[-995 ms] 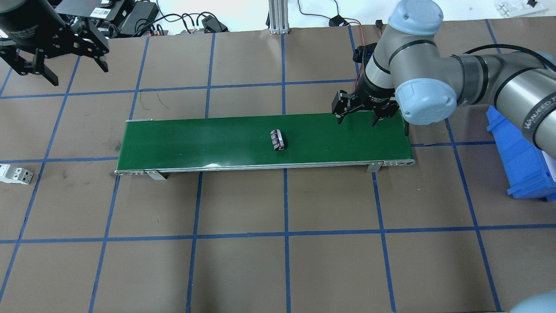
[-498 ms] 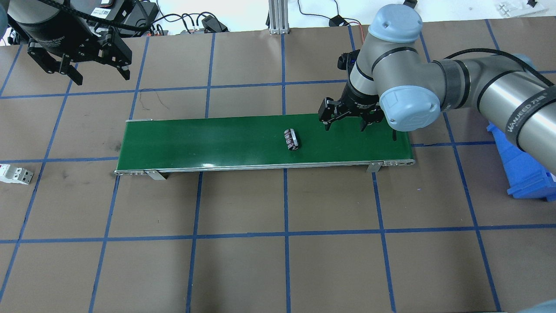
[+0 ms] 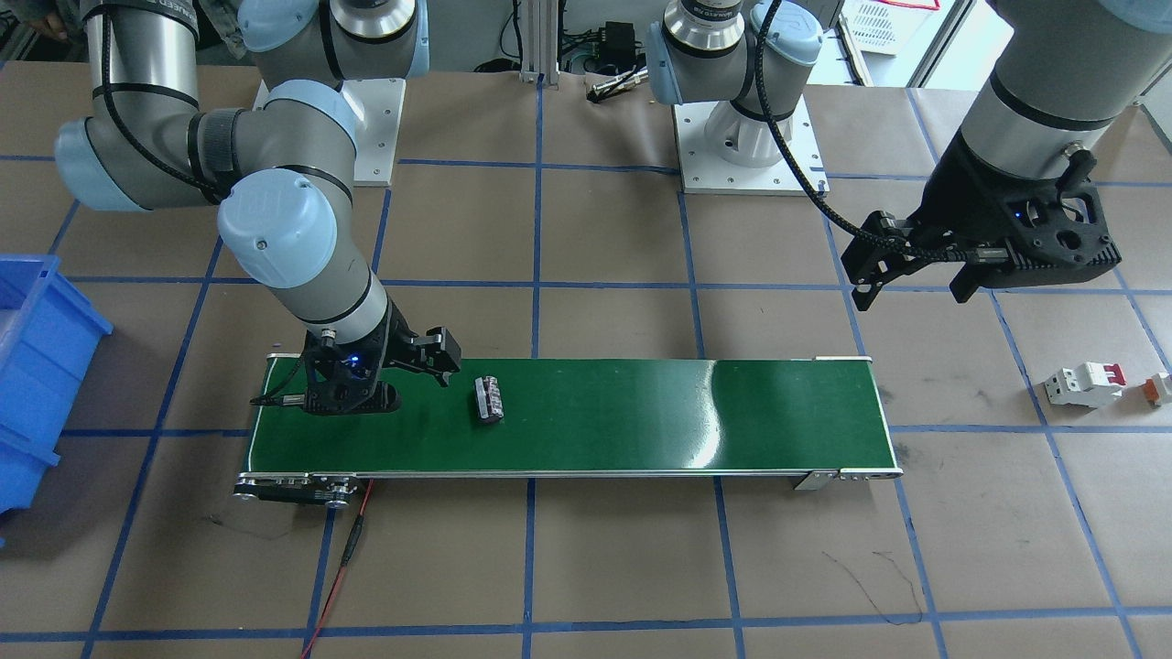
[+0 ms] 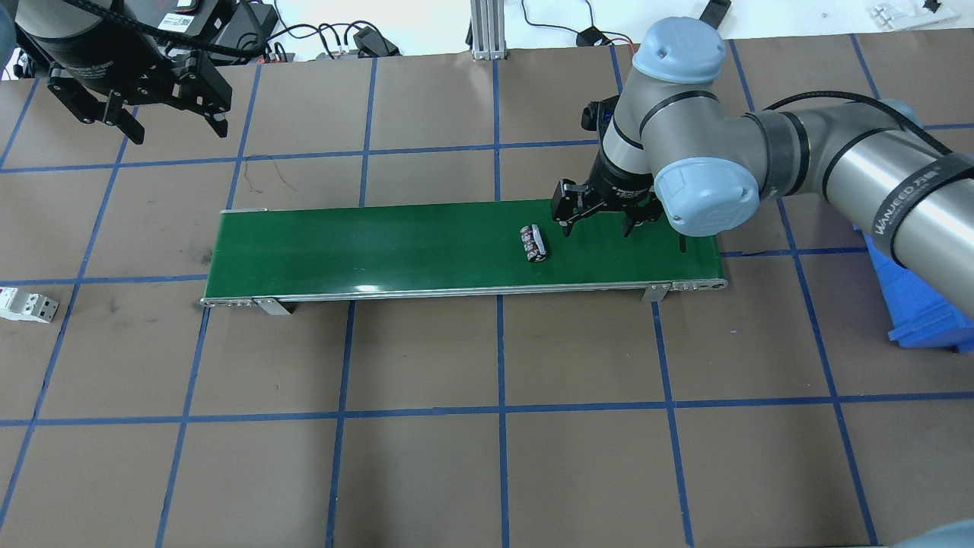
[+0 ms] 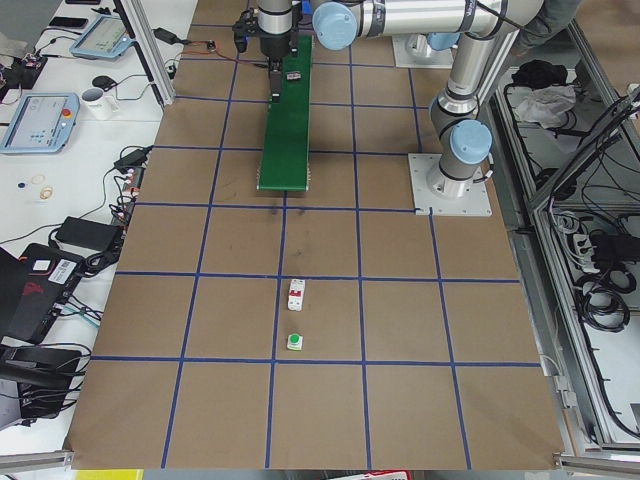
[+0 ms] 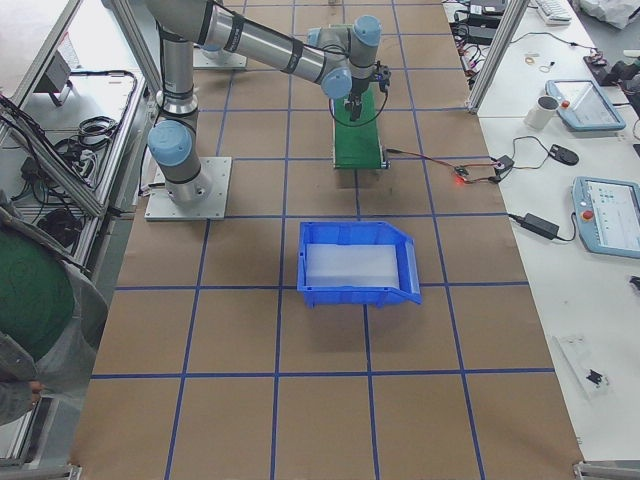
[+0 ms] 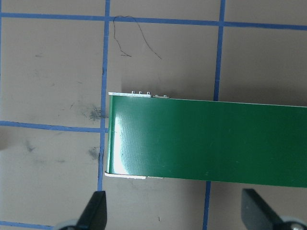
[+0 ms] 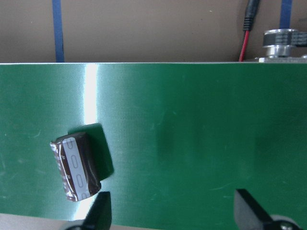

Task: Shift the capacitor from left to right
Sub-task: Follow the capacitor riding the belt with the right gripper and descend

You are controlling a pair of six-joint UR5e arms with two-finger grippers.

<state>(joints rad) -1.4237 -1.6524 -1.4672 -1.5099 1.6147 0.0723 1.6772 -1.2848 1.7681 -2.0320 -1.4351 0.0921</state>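
Observation:
The capacitor (image 4: 533,243), a small dark cylinder with pale bands, lies on its side on the green conveyor belt (image 4: 365,243), right of the belt's middle. It also shows in the front view (image 3: 489,399) and in the right wrist view (image 8: 76,167). My right gripper (image 4: 597,227) is open and empty, low over the belt just right of the capacitor, not touching it. In the right wrist view the gripper (image 8: 172,211) has the capacitor beside its left fingertip (image 8: 98,213). My left gripper (image 4: 179,131) is open and empty, high above the table beyond the belt's left end (image 7: 115,139).
A white circuit breaker (image 4: 27,304) with red levers (image 3: 1085,383) and a tiny orange connector (image 3: 1159,387) lie on the brown paper far left of the belt. A blue bin (image 4: 913,289) stands right of the belt's right end. A red cable (image 3: 352,540) runs from the belt's motor end.
The capacitor has travelled to the right along the belt. My right gripper has moved left to meet it. My left gripper shifted right early on, then barely moved.

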